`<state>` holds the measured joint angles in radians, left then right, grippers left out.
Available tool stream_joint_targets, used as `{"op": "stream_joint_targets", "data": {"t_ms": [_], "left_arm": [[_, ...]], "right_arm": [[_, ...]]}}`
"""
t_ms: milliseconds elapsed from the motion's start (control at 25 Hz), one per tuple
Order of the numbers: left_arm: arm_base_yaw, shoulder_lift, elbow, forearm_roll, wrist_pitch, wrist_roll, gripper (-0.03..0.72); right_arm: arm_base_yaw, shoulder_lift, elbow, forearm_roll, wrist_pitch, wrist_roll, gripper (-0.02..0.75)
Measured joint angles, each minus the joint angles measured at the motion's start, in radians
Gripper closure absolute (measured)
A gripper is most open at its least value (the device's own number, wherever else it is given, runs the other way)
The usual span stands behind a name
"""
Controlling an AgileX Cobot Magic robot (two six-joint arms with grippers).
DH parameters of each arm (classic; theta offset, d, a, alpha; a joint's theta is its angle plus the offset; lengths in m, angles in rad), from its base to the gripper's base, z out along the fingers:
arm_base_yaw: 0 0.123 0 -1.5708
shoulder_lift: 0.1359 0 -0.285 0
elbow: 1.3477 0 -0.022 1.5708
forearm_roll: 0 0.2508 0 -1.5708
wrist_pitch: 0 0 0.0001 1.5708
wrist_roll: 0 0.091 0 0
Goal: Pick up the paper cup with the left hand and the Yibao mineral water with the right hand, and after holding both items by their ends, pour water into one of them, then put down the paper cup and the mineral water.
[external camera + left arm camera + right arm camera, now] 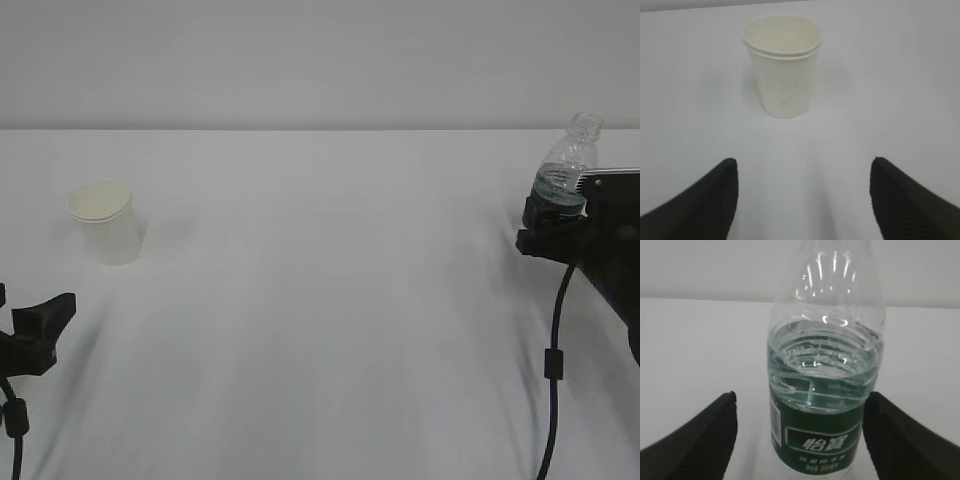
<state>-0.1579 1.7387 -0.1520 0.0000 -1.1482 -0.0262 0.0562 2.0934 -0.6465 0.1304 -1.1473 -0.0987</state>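
Our left gripper point(802, 200) sits low over the tabletop point(330, 300), jaws spread wide and gripping nothing. Straight ahead of it, centred between the two fingers but well apart from them, stands the cup point(782, 65). On this side the arm is holding still, we'd judge.

Over on the right, our gripper point(800, 440) is spread just as wide, and the bottle point(822, 390) is already between its fingers, upright, long axis vertical. There's a clear gap only on the left: nothing clamped yet. This arm is plainly the nearer to its target.

Now the things themselves. The cup is white, tapered, upright, with a rolled rim and a creamy inside; whether anything is in it we can't tell. The bottle is clear and ribbed, no cap showing in the exterior view, water standing up to about the shoulder, above a dark green label point(815, 440) with white lettering.
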Motion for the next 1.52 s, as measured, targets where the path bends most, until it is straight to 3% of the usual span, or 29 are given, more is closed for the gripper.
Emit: {"op": "stream_joint_targets", "data": {"t_ms": [1520], "left_arm": [[0.000,0.000,0.000,0.000,0.000,0.000,0.096]], "right_arm": [[0.000,0.121,-0.113,0.041,0.000,-0.015,0.145]]}}
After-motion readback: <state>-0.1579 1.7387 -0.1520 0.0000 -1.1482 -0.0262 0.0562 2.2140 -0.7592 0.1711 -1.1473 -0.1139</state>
